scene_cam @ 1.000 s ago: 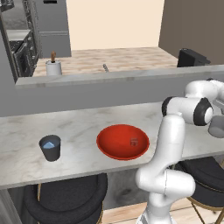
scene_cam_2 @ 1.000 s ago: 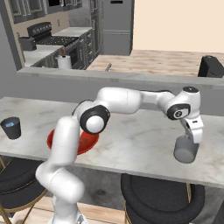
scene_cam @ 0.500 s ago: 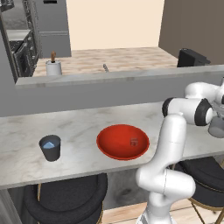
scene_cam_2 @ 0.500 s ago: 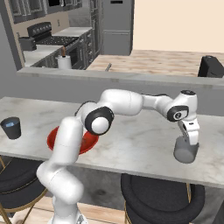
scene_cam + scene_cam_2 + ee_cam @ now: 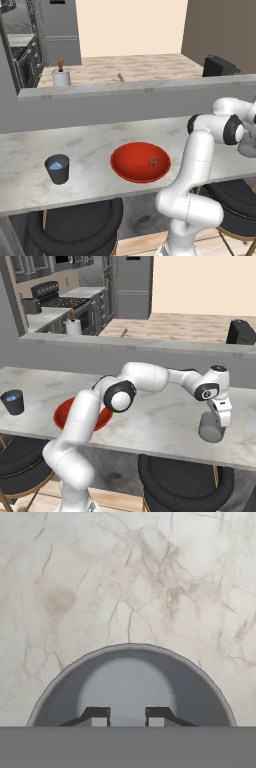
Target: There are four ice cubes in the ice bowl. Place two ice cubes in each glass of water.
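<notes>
My gripper hangs over the lighter grey glass of water at the right end of the marble counter. In the hand view the gripper looks straight down into that glass, its fingertips a narrow gap apart with a faint pale ice cube between them. The red ice bowl sits mid-counter with one ice cube inside; the arm partly hides the bowl in the right base view. The dark glass of water with bluish contents stands at the far left.
A raised grey ledge runs behind the counter. A white cylinder with a brown top stands on the far worktop. Black stools sit under the counter's front edge. Bare marble lies between bowl and right glass.
The hand has sunk slightly toward the lighter grey glass. The jaws keep the same narrow gap, and bowl and dark glass have not moved.
</notes>
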Tool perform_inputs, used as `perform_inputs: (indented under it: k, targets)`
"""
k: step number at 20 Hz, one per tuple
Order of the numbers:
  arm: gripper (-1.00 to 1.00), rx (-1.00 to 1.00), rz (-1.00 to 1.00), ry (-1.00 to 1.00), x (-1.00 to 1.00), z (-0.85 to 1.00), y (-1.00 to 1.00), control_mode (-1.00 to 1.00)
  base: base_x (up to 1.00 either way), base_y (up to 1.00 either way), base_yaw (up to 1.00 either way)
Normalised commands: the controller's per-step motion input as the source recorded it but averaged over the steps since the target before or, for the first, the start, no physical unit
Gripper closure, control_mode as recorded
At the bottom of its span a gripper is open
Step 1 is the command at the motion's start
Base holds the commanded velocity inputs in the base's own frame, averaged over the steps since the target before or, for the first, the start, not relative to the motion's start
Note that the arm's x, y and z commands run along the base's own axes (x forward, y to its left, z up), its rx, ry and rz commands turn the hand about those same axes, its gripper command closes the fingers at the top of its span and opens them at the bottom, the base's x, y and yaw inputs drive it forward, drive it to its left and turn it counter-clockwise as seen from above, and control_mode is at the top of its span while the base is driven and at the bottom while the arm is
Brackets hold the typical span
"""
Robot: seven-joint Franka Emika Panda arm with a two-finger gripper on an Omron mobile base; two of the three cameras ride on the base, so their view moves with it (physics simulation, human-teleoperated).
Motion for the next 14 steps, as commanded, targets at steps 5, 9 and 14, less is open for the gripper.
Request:
perform_inputs:
  k: [5, 9, 14]
  targets:
    - [1.00, 0.01, 0.00, 0.00, 0.02, 0.00, 0.00, -1.00, 0.00, 0.00, 0.00]
    - [1.00, 0.00, 0.00, 0.00, 0.06, -0.03, 0.00, -1.00, 0.00, 0.00, 0.00]
    - [1.00, 0.00, 0.00, 0.00, 0.14, -0.15, 0.00, -1.00, 0.00, 0.00, 0.00]
